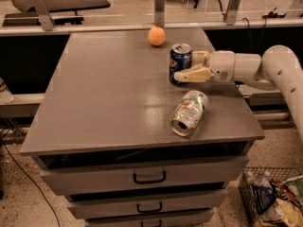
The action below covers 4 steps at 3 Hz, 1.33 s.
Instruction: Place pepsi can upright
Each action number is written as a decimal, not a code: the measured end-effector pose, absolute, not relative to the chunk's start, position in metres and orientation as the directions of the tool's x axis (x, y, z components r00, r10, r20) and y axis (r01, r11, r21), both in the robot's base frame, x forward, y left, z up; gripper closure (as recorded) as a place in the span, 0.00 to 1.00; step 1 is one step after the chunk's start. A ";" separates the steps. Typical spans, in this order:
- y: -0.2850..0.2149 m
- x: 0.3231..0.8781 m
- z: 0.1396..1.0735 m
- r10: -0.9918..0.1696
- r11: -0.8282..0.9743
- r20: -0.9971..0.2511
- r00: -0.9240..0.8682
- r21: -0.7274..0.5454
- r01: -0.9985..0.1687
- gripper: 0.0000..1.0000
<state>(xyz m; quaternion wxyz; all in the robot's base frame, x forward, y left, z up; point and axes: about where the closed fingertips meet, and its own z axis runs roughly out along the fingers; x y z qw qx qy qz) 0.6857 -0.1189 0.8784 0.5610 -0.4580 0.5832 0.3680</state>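
The pepsi can, dark blue with a silver top, stands upright on the grey table at the back right. My gripper reaches in from the right and is opening around the can. One beige finger crosses the can's lower front and the other finger sits behind its upper right side. The white arm extends off the right edge.
A green and silver can lies on its side in front of the pepsi can, near the table's front right edge. An orange ball sits at the back edge. Drawers are below the tabletop. A wire basket stands on the floor at right.
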 end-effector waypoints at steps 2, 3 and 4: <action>-0.163 0.678 0.918 -0.211 0.356 -0.972 0.103 -0.174 -0.918 0.00; -0.213 0.668 0.965 -0.277 0.422 -0.948 0.158 -0.268 -0.866 0.00; -0.218 0.670 0.974 -0.278 0.432 -0.946 0.170 -0.281 -0.857 0.00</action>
